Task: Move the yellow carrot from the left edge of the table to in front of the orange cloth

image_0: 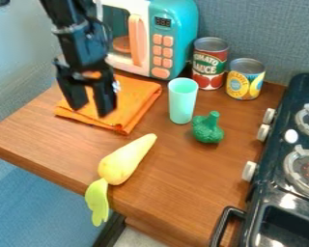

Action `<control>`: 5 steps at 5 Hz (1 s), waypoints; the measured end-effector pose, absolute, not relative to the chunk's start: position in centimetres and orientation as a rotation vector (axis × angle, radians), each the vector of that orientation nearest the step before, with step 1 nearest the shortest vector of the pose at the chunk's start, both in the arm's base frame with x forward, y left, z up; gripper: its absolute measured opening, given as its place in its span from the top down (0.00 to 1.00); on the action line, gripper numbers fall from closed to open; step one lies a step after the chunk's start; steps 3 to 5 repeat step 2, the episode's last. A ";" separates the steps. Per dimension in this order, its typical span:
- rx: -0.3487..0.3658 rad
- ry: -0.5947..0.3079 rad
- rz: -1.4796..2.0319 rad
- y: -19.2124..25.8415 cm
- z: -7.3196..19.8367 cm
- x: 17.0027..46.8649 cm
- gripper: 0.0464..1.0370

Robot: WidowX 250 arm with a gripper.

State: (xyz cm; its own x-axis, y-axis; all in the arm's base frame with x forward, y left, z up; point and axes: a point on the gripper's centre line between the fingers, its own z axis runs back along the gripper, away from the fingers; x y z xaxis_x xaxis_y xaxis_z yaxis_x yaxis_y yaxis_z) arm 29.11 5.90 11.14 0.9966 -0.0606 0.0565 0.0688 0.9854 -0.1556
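The black gripper (90, 107) hangs over the folded orange cloth (139, 94) at the upper left, its two fingers apart with nothing between them. Below and to the right of it lies a pale yellow carrot-like toy (123, 161), its light green leafy end (98, 200) sticking out over the table's front edge. A mint-green cup (182, 100) stands upright right of the cloth. Close to the cup's lower right is a dark green broccoli toy (208, 129).
A toy microwave (162, 41) in teal and white stands behind the cloth. Two cans, a red one (209, 64) and a yellow one (245, 80), stand at the back of the wooden table (183, 193). A dark toy stove (273, 193) with knobs and burners borders the right side.
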 end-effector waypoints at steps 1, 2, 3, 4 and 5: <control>-0.019 0.006 -0.087 8.8 11.8 29.4 0.05; 0.065 0.060 -0.087 11.7 12.5 29.1 0.05; 0.065 0.060 -0.087 11.7 12.5 29.1 0.05; 0.065 0.060 -0.087 11.7 12.5 29.1 0.05; 0.065 0.060 -0.087 11.7 12.5 29.1 0.05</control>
